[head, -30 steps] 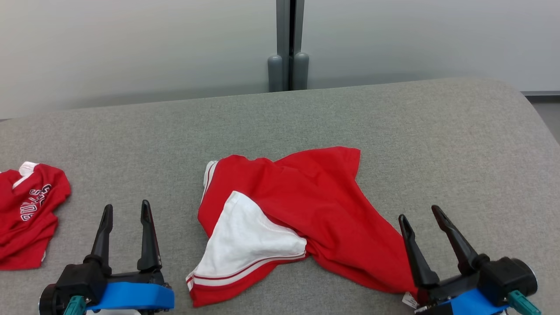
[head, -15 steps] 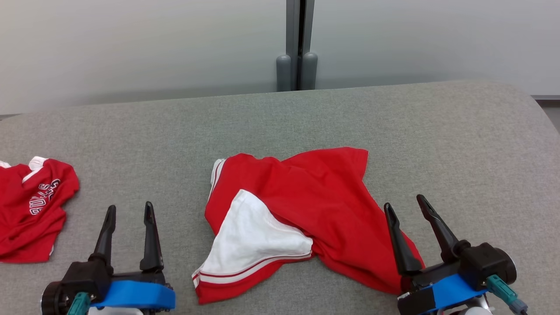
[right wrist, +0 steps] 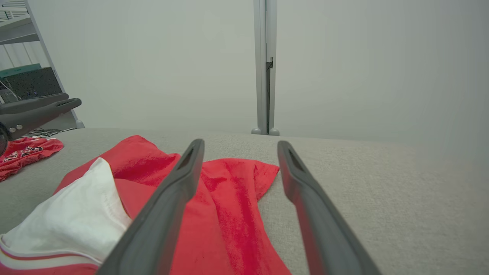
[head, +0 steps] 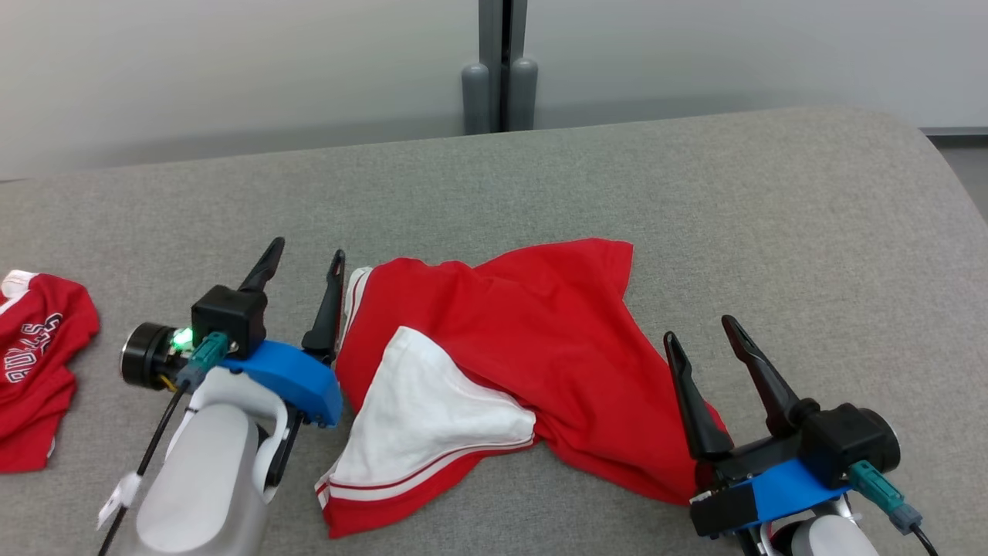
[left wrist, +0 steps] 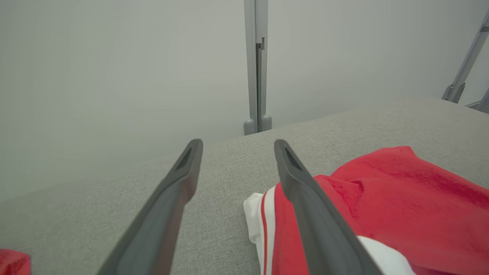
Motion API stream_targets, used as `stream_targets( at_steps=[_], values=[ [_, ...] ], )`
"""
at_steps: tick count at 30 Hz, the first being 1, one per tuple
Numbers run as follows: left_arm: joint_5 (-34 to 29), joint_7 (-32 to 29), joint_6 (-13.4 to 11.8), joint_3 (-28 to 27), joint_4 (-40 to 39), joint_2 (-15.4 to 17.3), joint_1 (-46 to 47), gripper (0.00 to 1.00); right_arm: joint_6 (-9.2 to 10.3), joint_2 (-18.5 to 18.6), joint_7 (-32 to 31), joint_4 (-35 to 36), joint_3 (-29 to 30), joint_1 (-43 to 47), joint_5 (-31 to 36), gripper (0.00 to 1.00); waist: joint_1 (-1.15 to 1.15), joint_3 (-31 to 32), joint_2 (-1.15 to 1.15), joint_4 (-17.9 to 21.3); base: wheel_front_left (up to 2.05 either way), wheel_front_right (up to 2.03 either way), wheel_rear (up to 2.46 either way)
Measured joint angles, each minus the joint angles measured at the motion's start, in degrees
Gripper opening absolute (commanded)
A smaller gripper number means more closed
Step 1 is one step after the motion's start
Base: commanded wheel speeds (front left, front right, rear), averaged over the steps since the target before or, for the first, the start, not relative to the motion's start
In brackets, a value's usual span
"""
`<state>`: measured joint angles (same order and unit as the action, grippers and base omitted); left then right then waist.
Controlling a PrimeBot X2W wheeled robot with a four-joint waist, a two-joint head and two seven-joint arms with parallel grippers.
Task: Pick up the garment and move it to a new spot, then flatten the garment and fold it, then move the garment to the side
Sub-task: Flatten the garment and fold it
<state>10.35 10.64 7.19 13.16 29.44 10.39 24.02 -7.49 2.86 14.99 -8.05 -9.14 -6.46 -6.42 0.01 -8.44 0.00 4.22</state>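
A rumpled red garment [head: 532,347] with a white panel and striped trim lies mid-table on the grey cloth surface. My left gripper [head: 305,259] is open just off the garment's upper left corner, its right finger close beside the white-striped edge [left wrist: 263,217]. At the garment's lower right corner my right gripper [head: 701,330] is open, its left finger over the red cloth [right wrist: 229,214] and its right finger over bare table. Neither holds anything.
A second red garment [head: 35,363] with white lettering lies at the table's left edge, also visible as a crumpled red heap [right wrist: 26,151] in the right wrist view. A grey post [head: 500,66] stands behind the table [head: 772,232]. The table's right end curves away.
My left gripper has moved forward and to the right, reaching the garment's upper left corner. My right gripper has shifted slightly inward onto the lower right corner. The camera view also shifted.
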Motion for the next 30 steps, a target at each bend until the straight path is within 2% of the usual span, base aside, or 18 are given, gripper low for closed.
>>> stream_targets(
  at_steps=[8,16,23,25,26,30],
  values=[
    [7.25,-6.41,0.24,11.63,9.18,3.43,8.68,1.00,0.00,0.01,0.01,0.27,0.99,-0.49,-0.21,1.00,0.00,-2.69,0.00,2.24,0.00,0.00,0.00],
    [14.16,-14.78,0.25,21.14,17.58,4.48,11.66,1.00,0.00,0.00,0.03,0.40,1.12,-1.02,-0.26,1.00,0.00,-3.98,0.00,2.96,0.00,0.00,0.00],
    [21.14,-17.72,0.25,28.14,20.12,4.82,12.29,1.00,0.00,0.00,0.03,0.09,0.96,-1.60,-0.22,1.00,-0.01,-4.00,0.00,3.21,0.00,0.00,0.00],
    [22.03,-17.89,0.24,29.85,20.86,5.14,12.80,0.52,0.00,0.00,0.03,0.00,0.59,-1.64,-0.19,1.00,-0.01,-3.90,0.00,3.38,0.00,0.00,0.00],
    [21.80,-17.38,0.24,31.20,20.96,5.38,12.93,0.00,0.00,0.00,0.03,-0.02,0.33,-1.66,-0.19,1.00,-0.01,-3.86,0.00,3.53,0.00,0.00,0.00],
    [22.92,-14.14,0.26,33.30,22.03,5.69,14.08,0.00,0.00,0.00,0.03,0.16,0.34,-1.68,-0.18,1.00,-0.01,-3.84,0.00,3.88,0.00,0.00,0.00]
  ],
)
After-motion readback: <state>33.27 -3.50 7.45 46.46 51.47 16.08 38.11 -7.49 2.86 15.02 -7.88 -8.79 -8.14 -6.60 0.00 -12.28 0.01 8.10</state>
